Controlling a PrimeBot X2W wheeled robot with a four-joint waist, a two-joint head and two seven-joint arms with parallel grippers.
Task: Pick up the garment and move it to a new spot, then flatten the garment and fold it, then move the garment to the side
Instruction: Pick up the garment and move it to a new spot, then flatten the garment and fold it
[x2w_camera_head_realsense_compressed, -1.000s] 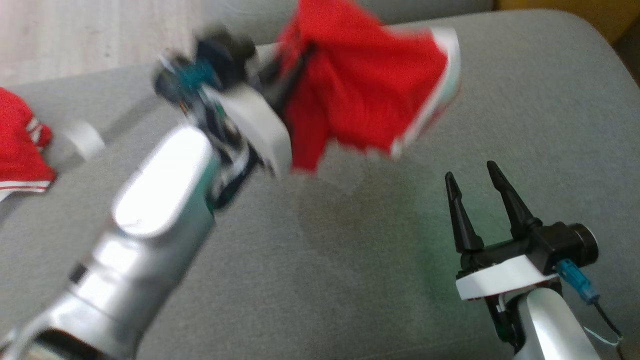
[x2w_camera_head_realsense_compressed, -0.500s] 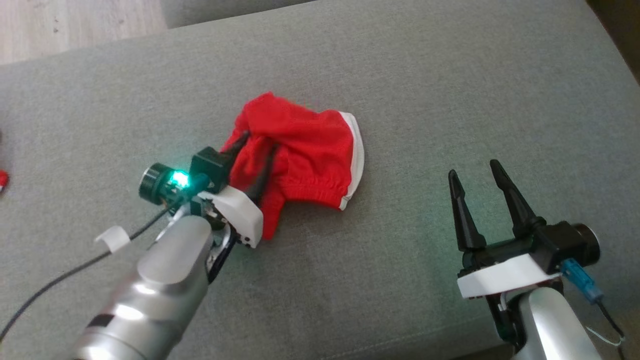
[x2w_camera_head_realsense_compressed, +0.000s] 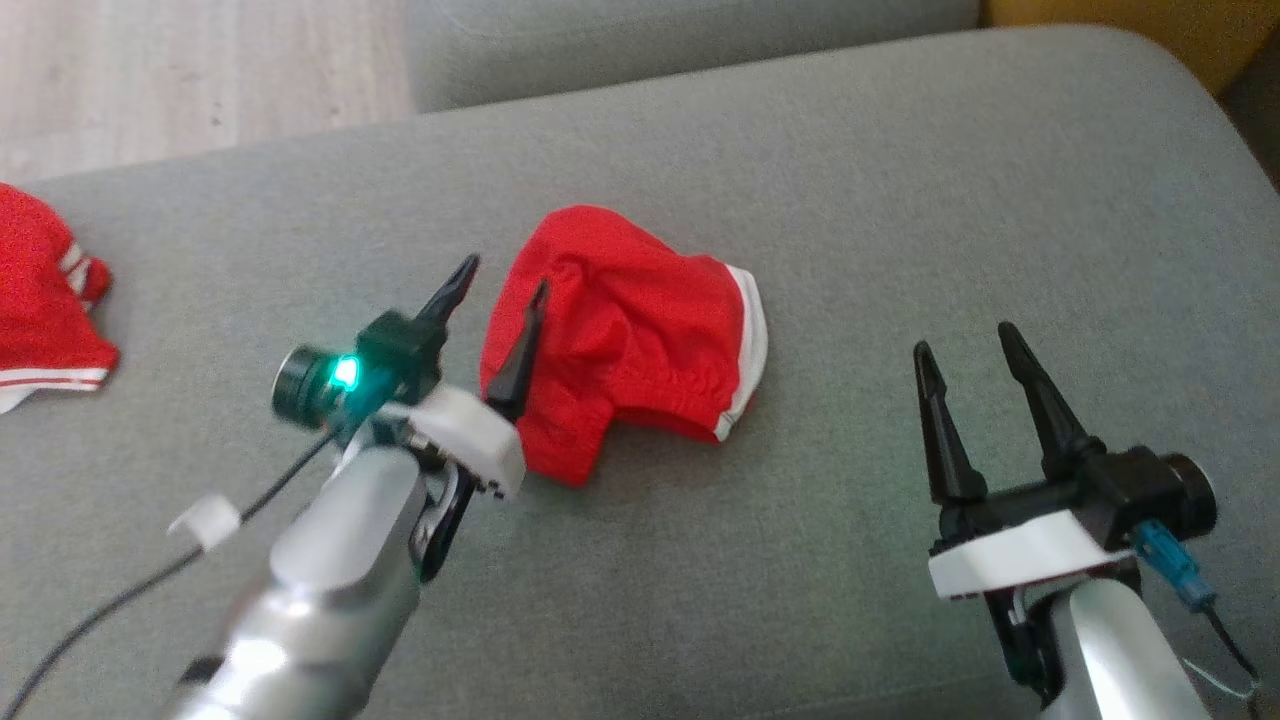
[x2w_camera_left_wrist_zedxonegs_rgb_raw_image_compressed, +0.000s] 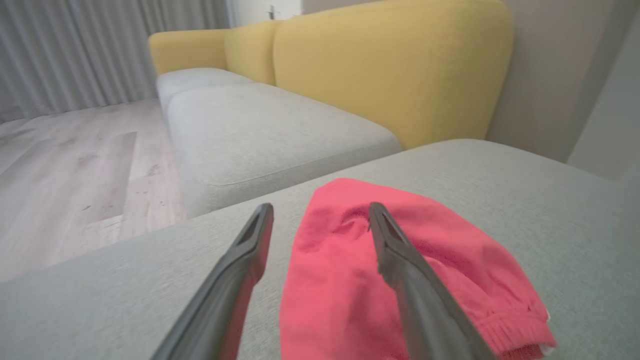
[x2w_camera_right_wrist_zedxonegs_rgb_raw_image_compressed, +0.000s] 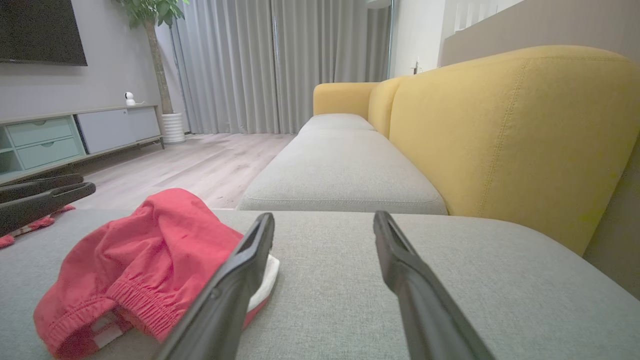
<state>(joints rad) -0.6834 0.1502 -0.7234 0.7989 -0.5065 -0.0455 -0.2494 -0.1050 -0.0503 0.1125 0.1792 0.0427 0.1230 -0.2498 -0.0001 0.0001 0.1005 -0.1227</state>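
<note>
The left claw (x2w_camera_head_realsense_compressed: 503, 280) (x2w_camera_left_wrist_zedxonegs_rgb_raw_image_compressed: 320, 212) hangs with its two long dark fingers spread, gripping nothing. One finger is above bare cushion, the other above the left edge of the crumpled red fabric shorts with white trim (x2w_camera_head_realsense_compressed: 640, 330) (x2w_camera_right_wrist_zedxonegs_rgb_raw_image_compressed: 135, 250); whether it touches the cloth I cannot tell. The shorts lie in a heap near the middle of the broad grey woven sofa cushion (x2w_camera_head_realsense_compressed: 900, 200). Well apart to their right, the right claw (x2w_camera_head_realsense_compressed: 962, 342) (x2w_camera_right_wrist_zedxonegs_rgb_raw_image_compressed: 324, 217) hovers spread and empty over bare cushion

Glossy silver forearms (x2w_camera_head_realsense_compressed: 340, 540), white wrist plates (x2w_camera_head_realsense_compressed: 470, 435), slim black tapered fingers (x2w_camera_head_realsense_compressed: 945, 440); green lamp (x2w_camera_head_realsense_compressed: 345, 373) glowing left, blue plug (x2w_camera_head_realsense_compressed: 1170, 570) right.
</note>
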